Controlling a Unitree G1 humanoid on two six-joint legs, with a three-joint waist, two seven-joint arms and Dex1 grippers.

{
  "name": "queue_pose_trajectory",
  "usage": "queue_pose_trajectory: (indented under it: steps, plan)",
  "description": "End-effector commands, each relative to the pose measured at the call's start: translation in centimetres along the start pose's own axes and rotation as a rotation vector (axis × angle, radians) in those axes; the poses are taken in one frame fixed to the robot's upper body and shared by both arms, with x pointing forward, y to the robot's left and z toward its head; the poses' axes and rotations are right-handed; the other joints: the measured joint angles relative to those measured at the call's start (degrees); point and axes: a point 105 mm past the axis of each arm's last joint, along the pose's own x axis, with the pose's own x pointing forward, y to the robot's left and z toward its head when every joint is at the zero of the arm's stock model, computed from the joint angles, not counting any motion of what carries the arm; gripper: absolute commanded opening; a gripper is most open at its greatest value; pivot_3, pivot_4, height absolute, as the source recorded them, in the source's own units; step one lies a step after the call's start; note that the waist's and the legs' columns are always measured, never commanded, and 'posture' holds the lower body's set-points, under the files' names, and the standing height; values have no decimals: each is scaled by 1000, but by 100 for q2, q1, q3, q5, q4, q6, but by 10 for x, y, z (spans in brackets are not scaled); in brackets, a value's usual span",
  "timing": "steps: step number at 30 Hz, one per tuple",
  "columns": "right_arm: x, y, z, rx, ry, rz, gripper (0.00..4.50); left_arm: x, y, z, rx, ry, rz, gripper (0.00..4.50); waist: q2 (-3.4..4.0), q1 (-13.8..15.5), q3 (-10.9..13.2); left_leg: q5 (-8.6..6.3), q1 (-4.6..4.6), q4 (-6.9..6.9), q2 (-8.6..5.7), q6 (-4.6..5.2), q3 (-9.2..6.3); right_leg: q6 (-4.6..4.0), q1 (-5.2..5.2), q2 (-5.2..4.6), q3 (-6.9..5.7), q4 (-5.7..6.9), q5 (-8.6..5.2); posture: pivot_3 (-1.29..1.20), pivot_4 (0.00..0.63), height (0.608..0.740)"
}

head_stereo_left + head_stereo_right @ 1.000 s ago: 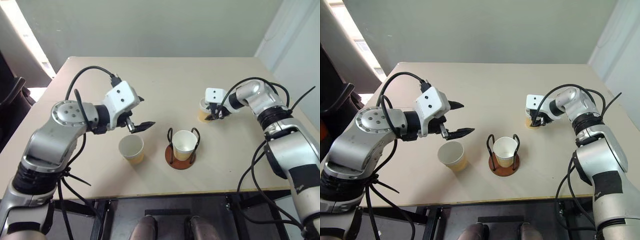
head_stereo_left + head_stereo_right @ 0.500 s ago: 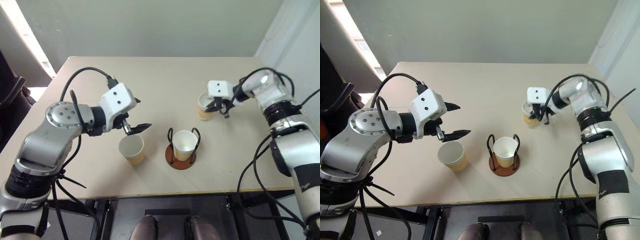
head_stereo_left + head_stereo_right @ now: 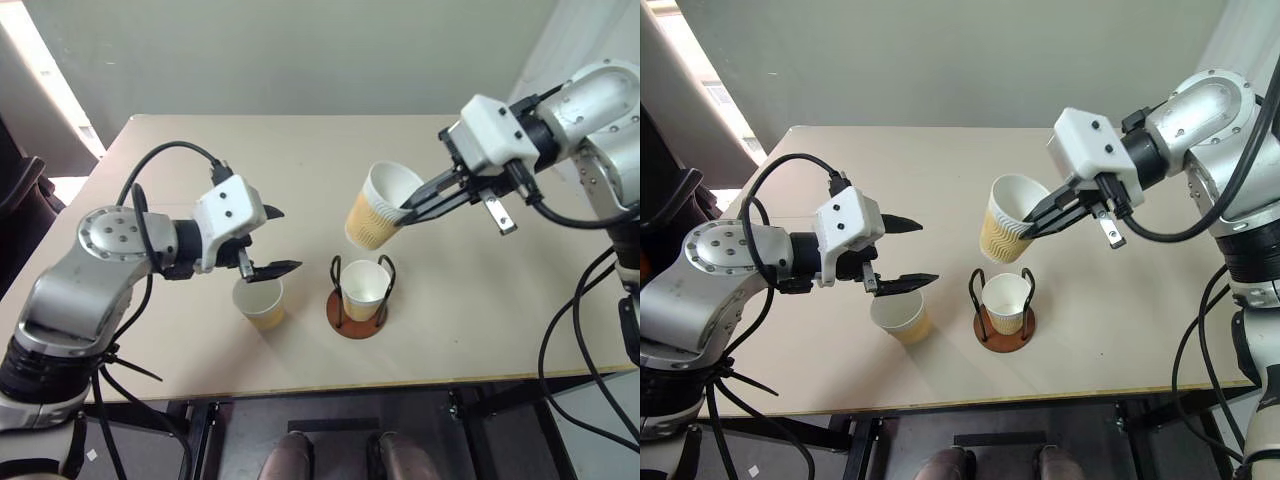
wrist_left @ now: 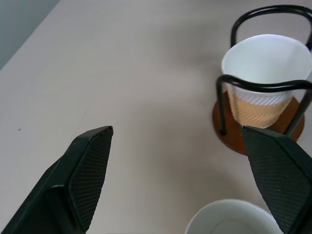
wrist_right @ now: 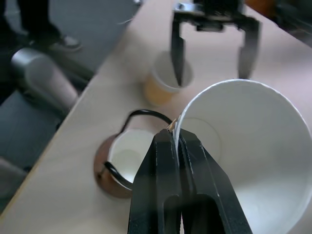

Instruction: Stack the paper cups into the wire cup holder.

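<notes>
1. Left gripper (image 3: 270,240) is held wide open, with nothing between its two black fingers. It is seen just above a paper cup (image 3: 258,302) that stands upright on the table (image 3: 180,150).
2. Just to the right of that cup, the wire cup holder (image 3: 361,292) is seen on the table, with a second cup (image 3: 366,288) set upright inside its black loops.
3. Up in the air, above the holder, a third cup (image 3: 381,206) is held tilted.
4. Its rim is pinched tight by the right gripper (image 3: 412,207).
</notes>
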Motion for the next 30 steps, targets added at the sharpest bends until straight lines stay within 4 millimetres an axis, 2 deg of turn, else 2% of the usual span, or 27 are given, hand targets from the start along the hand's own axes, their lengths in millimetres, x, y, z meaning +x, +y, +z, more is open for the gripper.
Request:
queue_pose_trajectory:
  steps: [1, 14, 24, 27, 30]
  plan:
    - [7, 6, 5, -56, 20, 48, 23, -3, 0, 7, 41, -15, 12, 4500, 0, -10, 0, 3, 2, 1, 0, 3, 0, -3, 0, 0, 0, 7, -1, 0, 150, 740]
    - [27, 20, -6, -90, 63, 167, 23, -7, -7, 6, 27, 3, 25, 4500, 0, -15, 0, 9, -1, 4, 0, 11, 0, -12, -1, 0, -4, 12, 5, 0, 150, 740]
    - [30, 15, -19, -137, 138, 175, 23, -8, -9, 2, 15, 14, 33, 4500, 0, -15, 0, 9, 0, 5, 0, 11, 0, -12, -1, -1, -3, 14, 6, 0, 150, 740]
    - [30, 14, -22, -144, 157, 178, 591, -8, -10, 2, 14, 13, 34, 4500, 0, -15, 0, 8, 0, 4, 0, 11, 0, -12, -1, 0, -4, 13, 5, 0, 150, 740]
    - [31, 13, -23, -150, 162, 182, 1579, -9, -10, 3, 13, 10, 33, 4500, 0, -14, 0, 8, -1, 3, 1, 11, 0, -12, -2, 0, -5, 13, 5, 0, 150, 740]
